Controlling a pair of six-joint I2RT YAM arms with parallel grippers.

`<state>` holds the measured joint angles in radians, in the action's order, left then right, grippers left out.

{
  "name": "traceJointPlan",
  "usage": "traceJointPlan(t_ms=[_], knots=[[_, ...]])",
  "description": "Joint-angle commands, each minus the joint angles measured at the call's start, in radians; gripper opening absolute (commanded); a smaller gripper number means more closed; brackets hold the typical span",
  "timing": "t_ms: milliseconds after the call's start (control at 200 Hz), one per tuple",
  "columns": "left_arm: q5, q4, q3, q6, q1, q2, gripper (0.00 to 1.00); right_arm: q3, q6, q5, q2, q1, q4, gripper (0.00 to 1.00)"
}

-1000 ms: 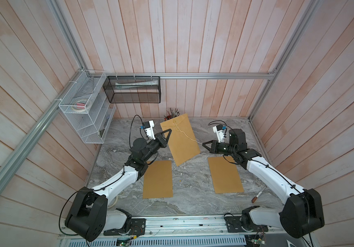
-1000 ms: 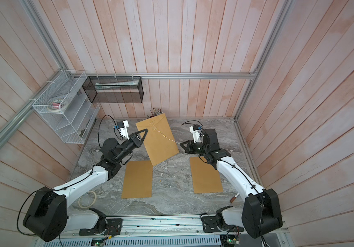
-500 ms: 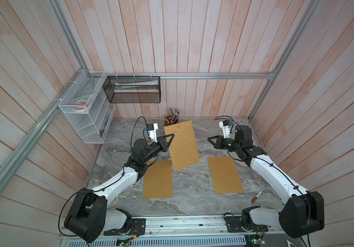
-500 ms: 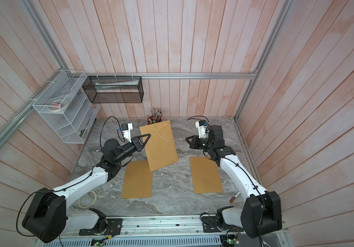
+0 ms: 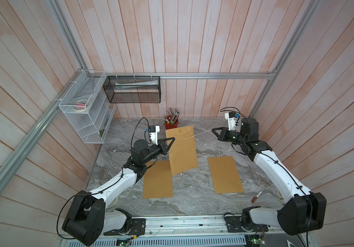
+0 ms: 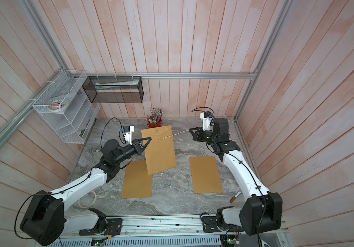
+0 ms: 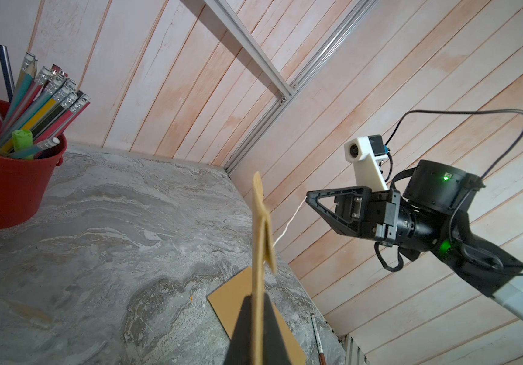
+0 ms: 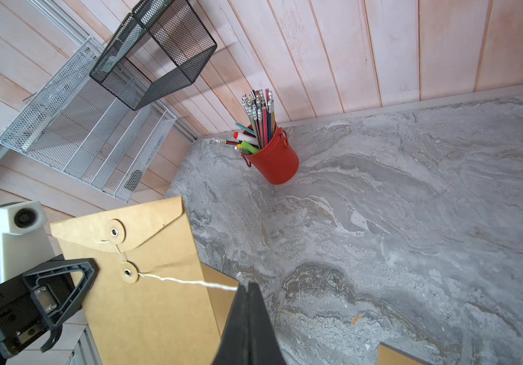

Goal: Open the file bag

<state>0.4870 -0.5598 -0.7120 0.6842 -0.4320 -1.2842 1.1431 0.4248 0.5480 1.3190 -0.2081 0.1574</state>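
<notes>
Partly done. File bag (image 5: pixel 182 149) upright above the mid worktop (image 5: pixel 193 201), left edge clamped in closed left fingers (image 7: pixel 242 335). String (image 8: pixel 187 281) drawn taut to the right, pinched in closed right fingers (image 8: pixel 238 331). Seemingly one last pass round the lower button (image 8: pixel 127 272) to clear; flap (image 8: pixel 152 227) still down, yet to lift.

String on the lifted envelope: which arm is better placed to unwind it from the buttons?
Right. The right gripper is shut on the string, which runs taut from the lower button. The left gripper is shut on the envelope at its edge, holding it up, so it is busy.
</notes>
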Motion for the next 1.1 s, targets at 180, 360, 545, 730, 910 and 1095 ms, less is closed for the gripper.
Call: traceJointPlan(t_ms=[180, 360, 545, 730, 910, 1095], knots=[[0.034, 0.035, 0.004, -0.049, -0.019, -0.002, 0.0, 0.087, -0.014, 0.051, 0.041, -0.002, 0.001, 0.0], [0.038, 0.019, -0.006, -0.044, -0.041, -0.032, 0.0, 0.124, -0.027, 0.047, 0.061, -0.033, 0.013, 0.0], [0.034, 0.003, -0.013, -0.032, -0.064, -0.059, 0.0, 0.162, -0.027, 0.044, 0.084, -0.065, 0.013, 0.0], [0.016, -0.006, -0.012, -0.028, -0.083, -0.069, 0.0, 0.229, -0.031, 0.045, 0.122, -0.104, 0.019, 0.0], [0.008, -0.021, -0.013, -0.017, -0.091, -0.083, 0.0, 0.3, -0.036, 0.046, 0.169, -0.151, 0.026, 0.0], [0.009, -0.045, -0.017, -0.003, -0.094, -0.105, 0.0, 0.366, -0.038, 0.045, 0.213, -0.194, 0.033, 0.0]])
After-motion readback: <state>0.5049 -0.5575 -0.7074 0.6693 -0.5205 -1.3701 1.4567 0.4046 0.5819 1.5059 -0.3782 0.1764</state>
